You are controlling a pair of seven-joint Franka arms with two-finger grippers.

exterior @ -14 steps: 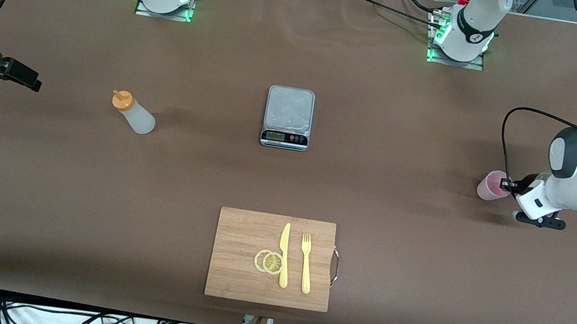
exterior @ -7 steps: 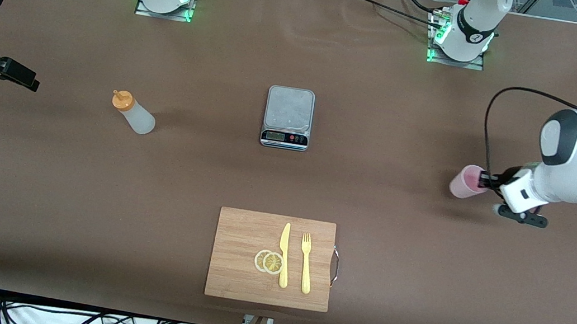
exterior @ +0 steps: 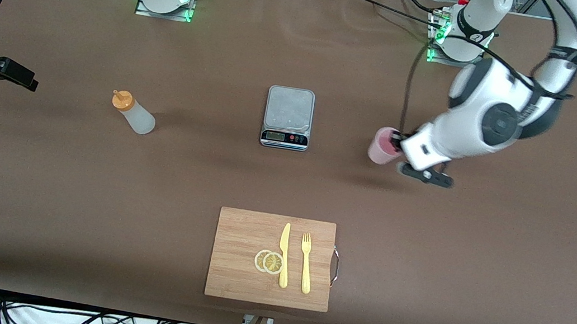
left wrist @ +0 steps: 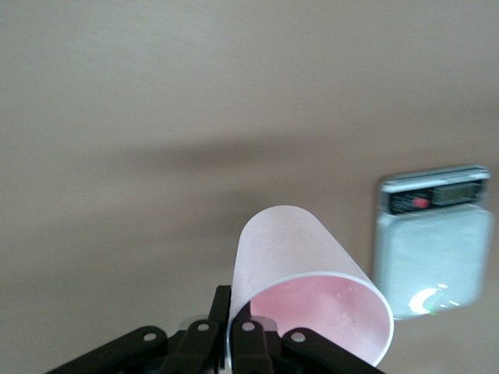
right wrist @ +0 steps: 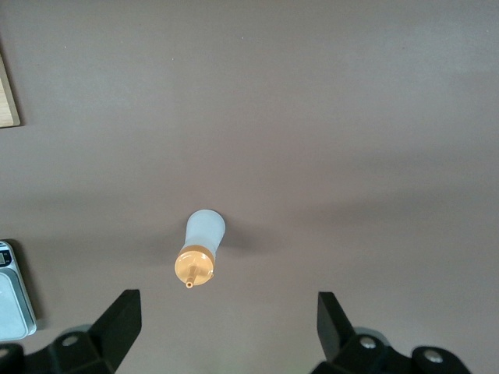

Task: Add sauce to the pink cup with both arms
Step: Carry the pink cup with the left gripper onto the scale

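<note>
1. My left gripper is clamped on the rim of the pink cup, one finger inside the wall and one outside, as the left wrist view shows.
2. The pink cup is carried in the air over bare brown table, just beside the grey kitchen scale on the side toward my left arm's end. It is roughly upright, its mouth open upward; the inside looks empty apart from a pink tint.
3. The left wrist view shows the scale close to the cup, with its steel platform and display strip visible.
4. My right gripper hangs at my right arm's end of the table, over bare table. Its fingers are spread wide and hold nothing.
5. The sauce bottle stands upright on the table between my right gripper and the scale, well apart from both. In the right wrist view the bottle sits between my two open fingers but well clear of them, with the orange nozzle cap on top.
6. The bottle is untouched; cup and bottle are well apart, with the scale between them.
7. A wooden cutting board lies nearer the front camera than the scale. On it lie two lemon slices, a yellow knife and a yellow fork, side by side.
</note>
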